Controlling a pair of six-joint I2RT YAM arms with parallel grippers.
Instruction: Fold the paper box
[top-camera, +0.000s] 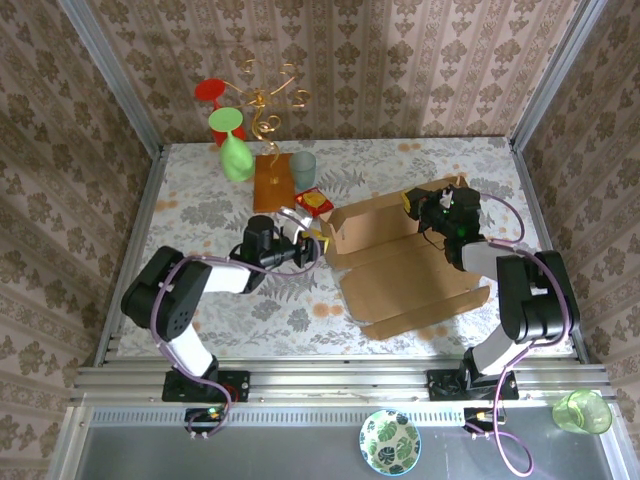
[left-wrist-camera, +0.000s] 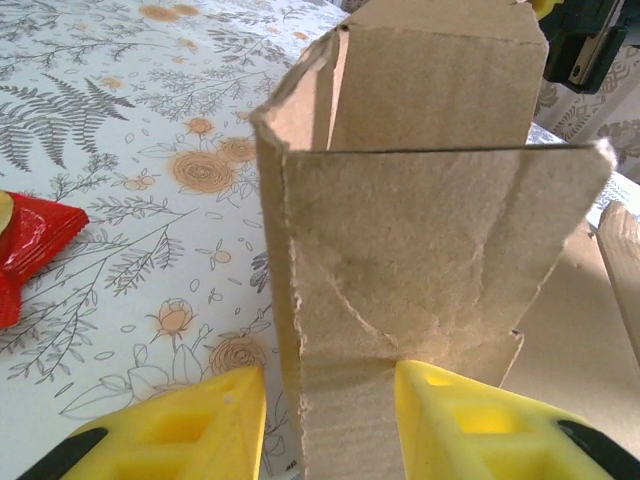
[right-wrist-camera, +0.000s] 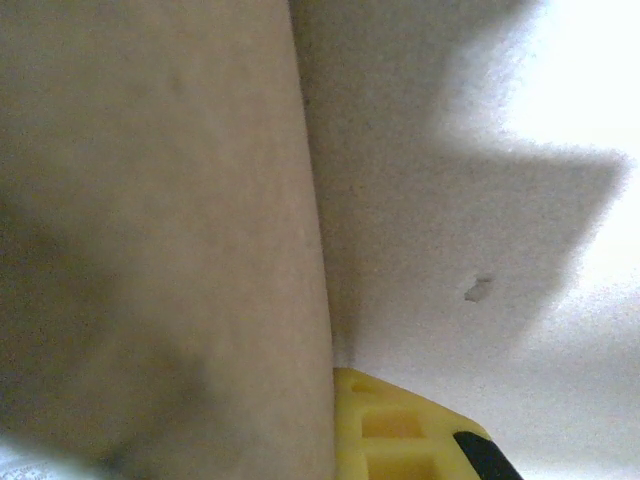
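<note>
Up close, left gripper (left-wrist-camera: 330, 405) fingers (left-wrist-camera: 190, 425) sit apart in front of the paper box (left-wrist-camera: 420, 230) flap; right gripper (top-camera: 425, 207) spread unreadable.

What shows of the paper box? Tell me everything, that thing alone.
The paper box is plain brown corrugated cardboard, half folded: its base lies flat on the flowered table, and the far wall and ragged left end flap stand upright. The left gripper is at that flap's outer side; the right gripper is near the far wall's middle. Whether the right one clamps is unclear.
</note>
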